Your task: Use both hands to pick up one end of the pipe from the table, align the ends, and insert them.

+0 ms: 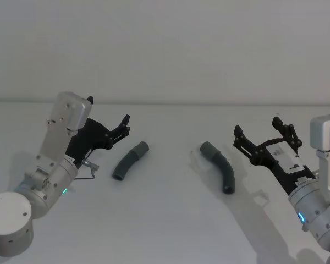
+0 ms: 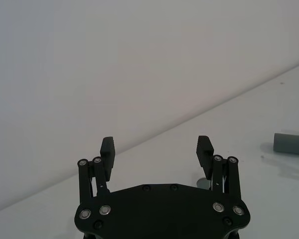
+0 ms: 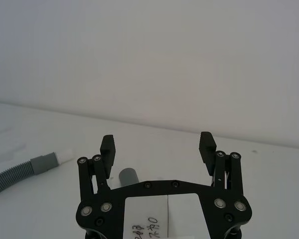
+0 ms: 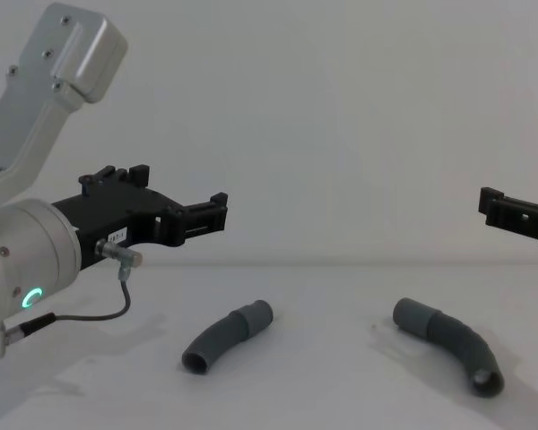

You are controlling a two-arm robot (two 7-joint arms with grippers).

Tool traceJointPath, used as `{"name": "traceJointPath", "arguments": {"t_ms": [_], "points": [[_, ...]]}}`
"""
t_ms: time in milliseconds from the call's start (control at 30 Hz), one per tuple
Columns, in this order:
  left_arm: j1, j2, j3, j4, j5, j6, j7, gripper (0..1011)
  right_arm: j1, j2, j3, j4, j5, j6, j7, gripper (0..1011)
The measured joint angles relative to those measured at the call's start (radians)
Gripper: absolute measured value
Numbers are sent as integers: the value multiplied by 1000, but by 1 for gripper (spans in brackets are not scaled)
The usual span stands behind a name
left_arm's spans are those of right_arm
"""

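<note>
Two curved grey pipe pieces lie apart on the white table. The left piece ends in a narrow white spigot tip beyond its collar. The right piece points its smooth grey socket collar toward the middle. Above and to the left of the left piece, my left gripper hangs open and holds nothing. My right gripper is also open and empty, raised just right of the right piece. An end of the left piece lies off to one side of the left gripper.
A thin grey cable loops under the left wrist. A plain pale wall stands behind the table's far edge. Bare table surface lies between the two pieces and in front of them.
</note>
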Motion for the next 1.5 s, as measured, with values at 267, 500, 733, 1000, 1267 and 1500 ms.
{"name": "traceJointPath", "arguments": {"t_ms": [267,500,733,1000,1267,1500], "points": [[-17,10,-3,17,-29,29,-54,1001,0,0,0,0,0,0,0,1002],[-47,25,-4,43,-68,80,-133,1001,0,0,0,0,0,0,0,1001],[-89,44,4,80,-105,149,-228,1001,0,0,0,0,0,0,0,1001],[-168,70,41,135,-132,249,-367,1001,0,0,0,0,0,0,0,1001],[-250,80,90,193,-142,343,-478,1001,0,0,0,0,0,0,0,1001],[-313,71,129,242,-143,395,-539,1001,0,0,0,0,0,0,0,1002]]}}
